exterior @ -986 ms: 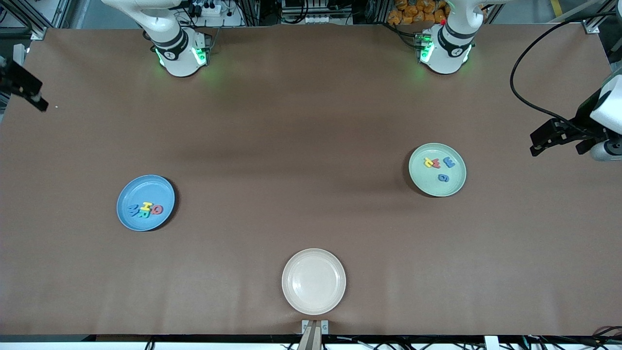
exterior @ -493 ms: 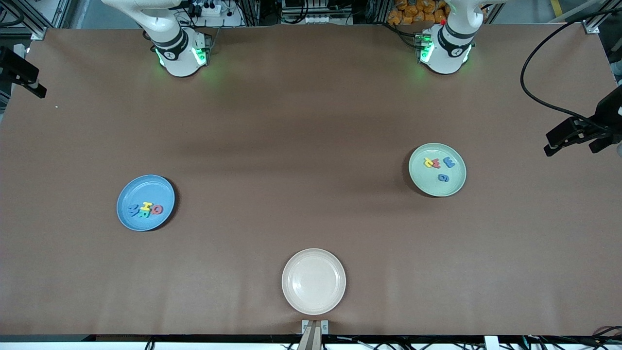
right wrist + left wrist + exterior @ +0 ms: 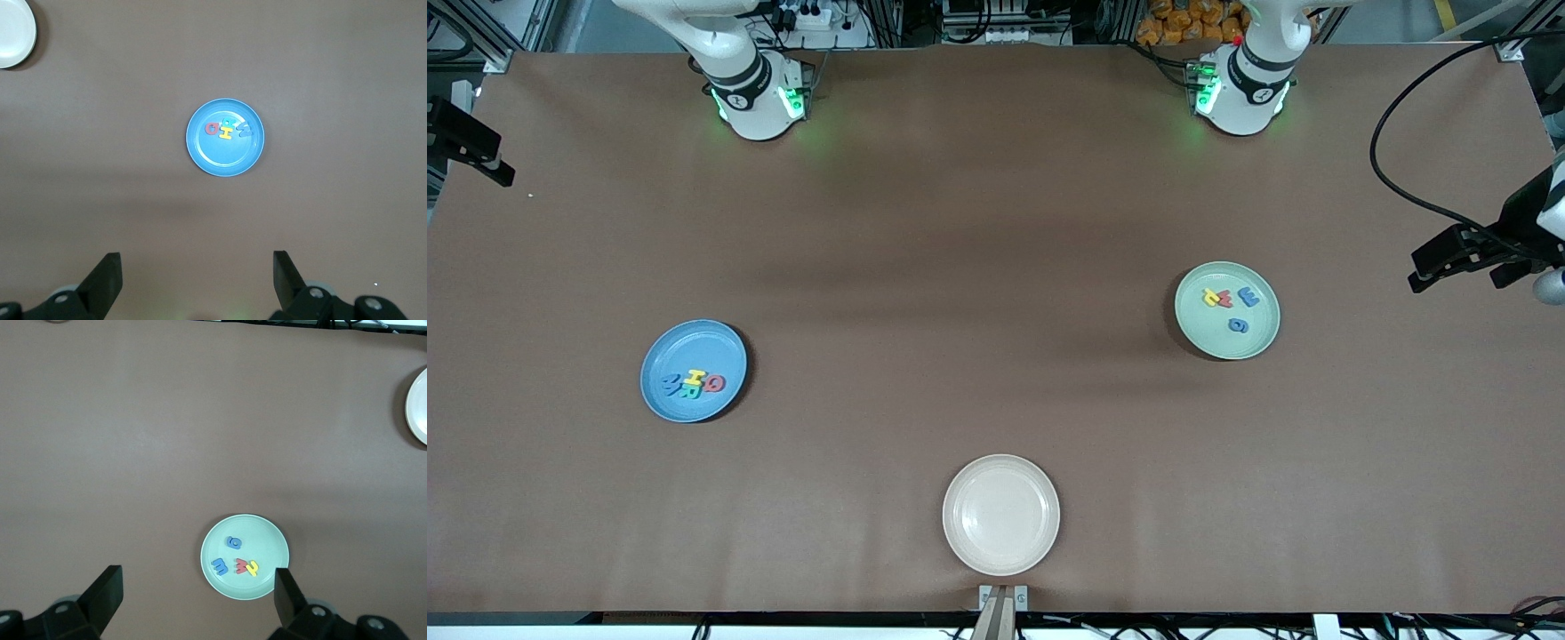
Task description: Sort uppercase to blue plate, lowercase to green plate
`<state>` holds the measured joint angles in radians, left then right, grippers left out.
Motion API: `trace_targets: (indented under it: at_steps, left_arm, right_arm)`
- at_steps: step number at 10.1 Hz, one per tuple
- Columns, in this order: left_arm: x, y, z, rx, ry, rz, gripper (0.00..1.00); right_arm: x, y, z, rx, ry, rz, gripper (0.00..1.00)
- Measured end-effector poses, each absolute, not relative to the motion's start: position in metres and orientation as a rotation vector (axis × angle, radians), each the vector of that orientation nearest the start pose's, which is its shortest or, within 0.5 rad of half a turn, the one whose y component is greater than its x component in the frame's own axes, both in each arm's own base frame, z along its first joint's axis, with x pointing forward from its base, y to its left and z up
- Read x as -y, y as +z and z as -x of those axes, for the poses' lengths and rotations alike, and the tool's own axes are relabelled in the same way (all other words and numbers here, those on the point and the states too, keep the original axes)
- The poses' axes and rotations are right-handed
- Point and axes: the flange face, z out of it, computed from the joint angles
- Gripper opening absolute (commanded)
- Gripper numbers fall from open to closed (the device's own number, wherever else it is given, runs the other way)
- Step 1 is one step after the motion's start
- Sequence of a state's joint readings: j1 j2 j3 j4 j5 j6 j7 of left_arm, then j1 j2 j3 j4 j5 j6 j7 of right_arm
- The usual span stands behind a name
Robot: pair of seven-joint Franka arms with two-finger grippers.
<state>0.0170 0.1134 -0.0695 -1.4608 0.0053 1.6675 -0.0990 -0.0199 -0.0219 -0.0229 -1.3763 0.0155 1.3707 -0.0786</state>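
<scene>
The blue plate (image 3: 693,404) (image 3: 225,160) holds the uppercase letters: blue M (image 3: 669,384), yellow H (image 3: 695,380), teal R (image 3: 689,392) and red Q (image 3: 714,383). The green plate (image 3: 1227,342) (image 3: 257,537) holds the lowercase letters: yellow h (image 3: 1211,297), red w (image 3: 1224,300), blue m (image 3: 1249,298) and blue g (image 3: 1238,325). My left gripper (image 3: 1454,277) (image 3: 195,572) hangs open and empty, high over the left arm's end of the table. My right gripper (image 3: 480,160) (image 3: 197,255) hangs open and empty, high over the right arm's end.
A cream plate (image 3: 1000,515) with nothing in it stands near the table's front edge, midway between the two ends. A black cable (image 3: 1383,169) loops over the table at the left arm's end. Brown tabletop lies between the plates.
The left gripper drifted outward toward its table end, then back a little. The right gripper shifted slightly. Plates and letters have not moved.
</scene>
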Motion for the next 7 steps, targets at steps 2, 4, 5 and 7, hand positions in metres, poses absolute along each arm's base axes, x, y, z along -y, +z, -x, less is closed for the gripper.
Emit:
trace_targets:
  at_steps: [2,4,5,7]
  left_arm:
    - [0.0295,0.6172,-0.6043,0.068,-0.136,3.141,1.00]
    - [0.0244,0.6170,-0.6052,0.064,-0.136,3.136,1.00]
    - [0.0229,0.6177,-0.6053,0.067,-0.138,3.136,1.00]
    - [0.0220,0.6185,-0.6052,0.063,-0.139,3.135,1.00]
  right_arm:
    - [0.0205,0.7094,-0.5223,0.061,-0.031,3.126,1.00]
    - [0.0205,0.7096,-0.5223,0.061,-0.032,3.126,1.00]
    - [0.0206,0.7096,-0.5223,0.060,-0.032,3.126,1.00]
    - [0.0206,0.7095,-0.5223,0.060,-0.031,3.126,1.00]
